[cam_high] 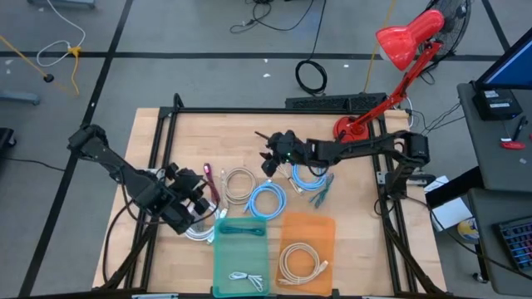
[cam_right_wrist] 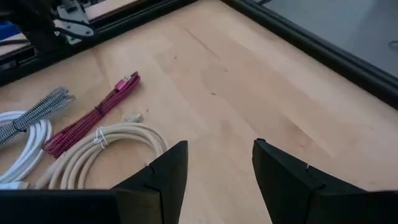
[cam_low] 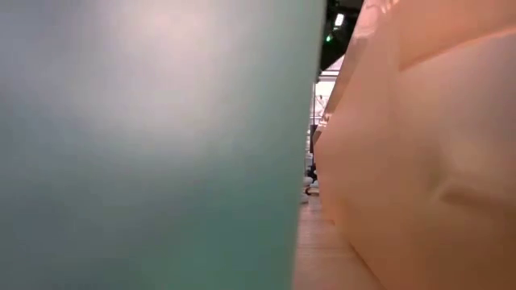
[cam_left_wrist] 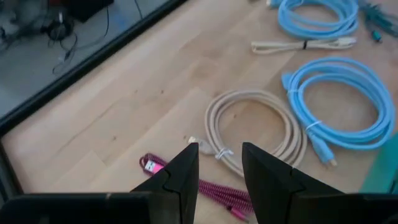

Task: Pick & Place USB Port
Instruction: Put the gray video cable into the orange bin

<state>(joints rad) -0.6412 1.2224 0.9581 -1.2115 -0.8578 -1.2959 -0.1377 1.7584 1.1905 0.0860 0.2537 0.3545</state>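
hovering over the near-left part of the wooden table (cam_high: 349,208), the left gripper (cam_left_wrist: 221,163) has its two dark fingers (cam_left_wrist: 186,171) spread with a bare gap between them, pinching nothing; just beyond its tips lie a coiled beige cable (cam_left_wrist: 255,127) and, beside that, a pink braided usb cable (cam_left_wrist: 205,186) whose pink plug rests flat on the wood. farther out, a light blue coiled cable (cam_left_wrist: 339,102) and a second blue coil (cam_left_wrist: 317,18) lie apart from each other, with a beige bundled cable (cam_left_wrist: 305,45) between them. the right gripper (cam_right_wrist: 217,165), reaching over the table's middle, likewise stands parted and empty above bare wood; near it, the same pink braided usb cable (cam_right_wrist: 93,115) and beige coil (cam_right_wrist: 106,149) lie side by side, with a white cable (cam_right_wrist: 22,146) beyond. at the near edge sit a green tray (cam_high: 239,249) holding a white cable and an orange tray (cam_high: 307,228) holding a beige coil; a red lamp (cam_high: 399,50) stands at the far right corner
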